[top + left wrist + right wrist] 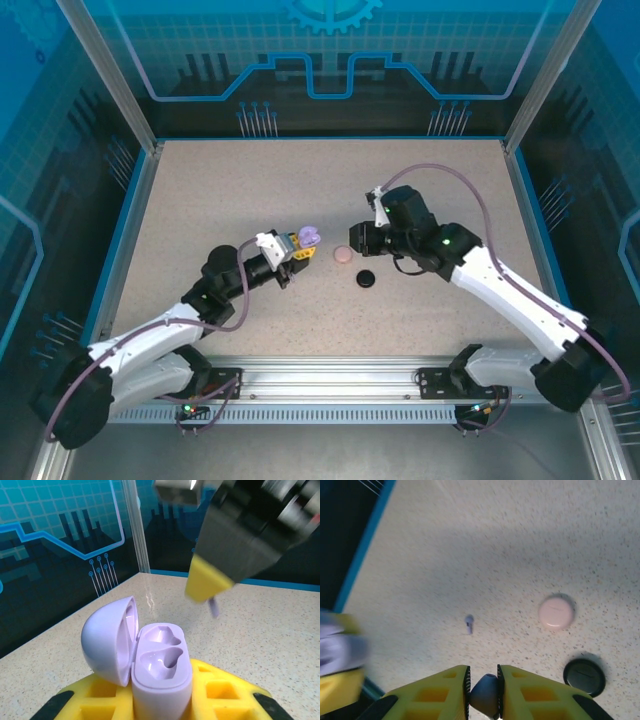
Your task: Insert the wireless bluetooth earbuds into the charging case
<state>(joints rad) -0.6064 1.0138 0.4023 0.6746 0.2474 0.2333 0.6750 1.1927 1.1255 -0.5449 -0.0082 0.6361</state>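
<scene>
My left gripper [300, 250] is shut on the lilac charging case [161, 672], holding it upright above the table. Its lid [107, 640] hangs open to the left and both wells are empty. The case also shows from above [309, 237]. My right gripper [484, 692] is shut on a lilac earbud [484, 695] pinched between its yellow fingers. In the left wrist view that gripper hovers just above and behind the case, the earbud's stem [214, 607] poking out below a yellow fingertip [206, 582]. A second lilac earbud [469, 623] lies loose on the table.
A round pink disc [343, 255] and a round black disc [366, 279] lie on the speckled table between the two arms; they also show in the right wrist view, pink disc [556, 612] and black disc [584, 677]. Blue-edged walls [130, 200] enclose the table.
</scene>
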